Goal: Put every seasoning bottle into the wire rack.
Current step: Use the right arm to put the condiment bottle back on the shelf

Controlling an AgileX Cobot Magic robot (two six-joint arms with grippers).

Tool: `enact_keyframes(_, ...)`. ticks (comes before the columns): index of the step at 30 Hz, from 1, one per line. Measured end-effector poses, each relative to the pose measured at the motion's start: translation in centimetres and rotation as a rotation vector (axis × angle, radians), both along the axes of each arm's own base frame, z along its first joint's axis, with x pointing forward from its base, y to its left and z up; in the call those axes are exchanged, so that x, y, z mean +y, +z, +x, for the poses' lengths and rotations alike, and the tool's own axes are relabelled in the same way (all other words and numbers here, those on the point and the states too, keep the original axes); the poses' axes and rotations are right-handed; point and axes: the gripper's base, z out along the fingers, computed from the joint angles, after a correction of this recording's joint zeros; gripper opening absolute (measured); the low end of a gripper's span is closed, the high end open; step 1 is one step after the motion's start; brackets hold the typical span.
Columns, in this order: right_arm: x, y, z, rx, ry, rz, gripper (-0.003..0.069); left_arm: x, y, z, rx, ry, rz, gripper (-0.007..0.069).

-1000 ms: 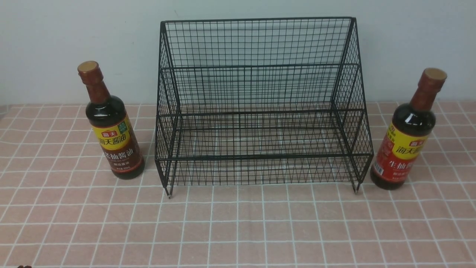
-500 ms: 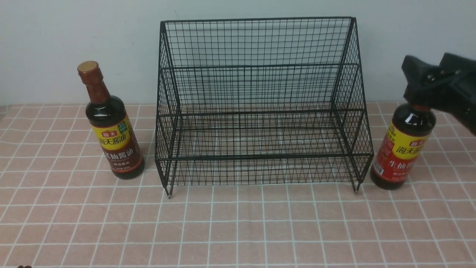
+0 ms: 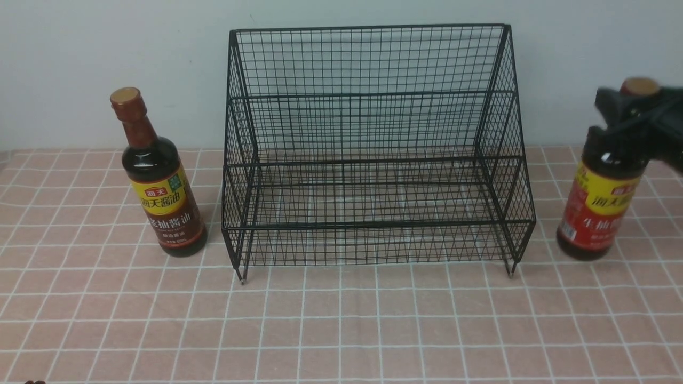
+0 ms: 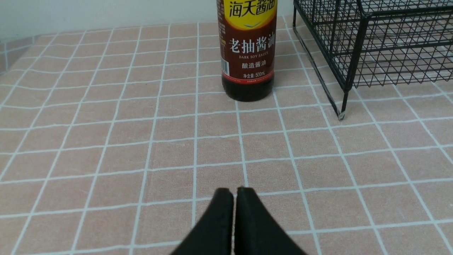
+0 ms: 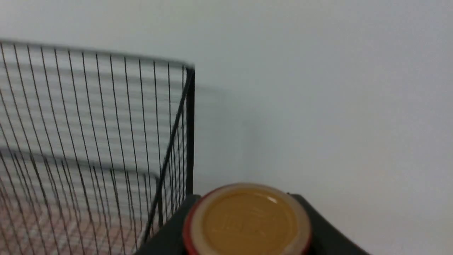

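Observation:
The black wire rack stands at the middle back of the table. The brown-label seasoning bottle stands upright to the left of it, and its lower half shows in the left wrist view. My left gripper is shut and empty, low over the cloth some way in front of that bottle. My right gripper is shut on the neck of the red-label seasoning bottle, to the right of the rack. The bottle's tan cap sits between the black fingers. The neck itself is hidden.
The table carries a pink cloth with a white grid. A plain pale wall rises right behind the rack. The rack's right rear corner is close beside the held bottle.
My right gripper came in from the right, closed on the red-label bottle's neck, and the bottle has moved up and a little to the right. The brown-label bottle and rack have not moved.

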Motion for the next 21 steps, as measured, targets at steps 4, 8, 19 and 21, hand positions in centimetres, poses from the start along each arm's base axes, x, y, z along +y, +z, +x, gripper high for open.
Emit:
enact_keyframes(4, 0.5, 6.6, -0.8, -0.203, 0.027, 0.054, 0.0271, 0.0, 0.0, 0.0, 0.0, 0.0, 0.0, -0.0007)
enact_keyframes(8, 3.1, 10.7, -0.6, -0.319, 0.139, 0.079, 0.0271, 0.0, 0.0, 0.0, 0.0, 0.0, 0.0, -0.0007)
enact_keyframes(19, 9.7, 10.1, 5.3, -0.273, 0.306, 0.103, 0.0271, 0.0, 0.0, 0.0, 0.0, 0.0, 0.0, -0.0007)
enact_keyframes(21, 10.5, 8.6, 7.3, -0.24, 0.312, 0.085, 0.0271, 0.0, 0.0, 0.0, 0.0, 0.0, 0.0, -0.0007)
